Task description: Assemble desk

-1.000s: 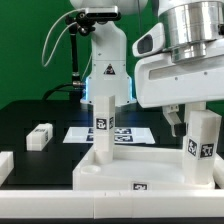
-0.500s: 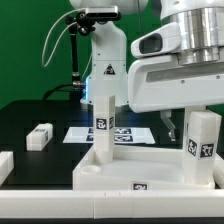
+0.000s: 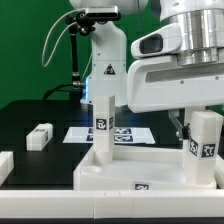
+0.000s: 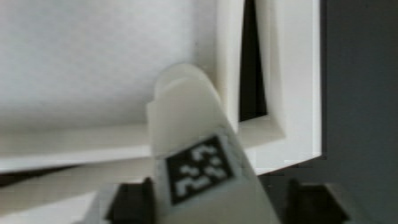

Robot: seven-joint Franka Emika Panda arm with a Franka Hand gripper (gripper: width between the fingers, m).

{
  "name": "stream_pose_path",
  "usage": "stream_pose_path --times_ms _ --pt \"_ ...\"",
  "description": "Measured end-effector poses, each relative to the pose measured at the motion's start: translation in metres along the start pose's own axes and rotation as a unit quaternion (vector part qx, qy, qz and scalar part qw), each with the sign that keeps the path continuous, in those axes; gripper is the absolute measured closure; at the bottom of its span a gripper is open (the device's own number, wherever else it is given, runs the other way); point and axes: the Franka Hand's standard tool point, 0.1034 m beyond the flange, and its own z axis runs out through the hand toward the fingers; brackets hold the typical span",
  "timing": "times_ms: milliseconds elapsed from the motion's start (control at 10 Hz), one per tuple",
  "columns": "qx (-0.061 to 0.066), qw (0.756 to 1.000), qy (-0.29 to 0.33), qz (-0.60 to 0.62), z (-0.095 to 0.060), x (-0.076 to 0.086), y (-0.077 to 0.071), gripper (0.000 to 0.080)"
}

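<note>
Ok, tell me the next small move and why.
Probably close the jaws on the upright leg at the exterior view's right: the wrist view shows it between them, a gap on one side, standing in a corner of the panel.

The exterior view looks from low, near table height, close in front of the panel [image 3: 120, 172], and faces the arm base [image 3: 105, 60] behind it. The wrist view looks down from very near on one leg [image 4: 199, 140]. Both views share this leg and the panel rim beside it.
</note>
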Motion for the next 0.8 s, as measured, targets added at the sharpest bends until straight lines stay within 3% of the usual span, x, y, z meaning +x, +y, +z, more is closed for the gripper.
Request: stream_pose_path --times_ms 500,600,700,800 --pt "-0.002 0.982 -0.002 0.189 0.0 -0.004 -0.002 0.0505" --pt "-0.003 0.962 -0.009 0.272 -0.001 -0.004 -0.003 0.0505" --pt "-0.013 0.929 -0.041 0.368 -0.016 0.012 0.008 0.0505" --pt "-0.027 0.887 -0.049 0.458 -0.017 0.017 0.021 0.0505"
